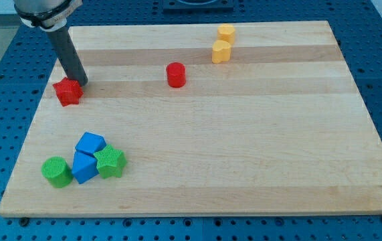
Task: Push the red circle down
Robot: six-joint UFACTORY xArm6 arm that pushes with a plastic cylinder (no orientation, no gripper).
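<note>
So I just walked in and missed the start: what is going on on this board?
A robot arm with a dark rod is pushing small coloured blocks around a wooden board. My tip sits against the upper right of the red star-shaped block at the view's left. The red circle block, the one to push down, stands apart near the middle top, untouched. Two yellow blocks sit at the top; two blue blocks and two green blocks cluster at the bottom left.
</note>
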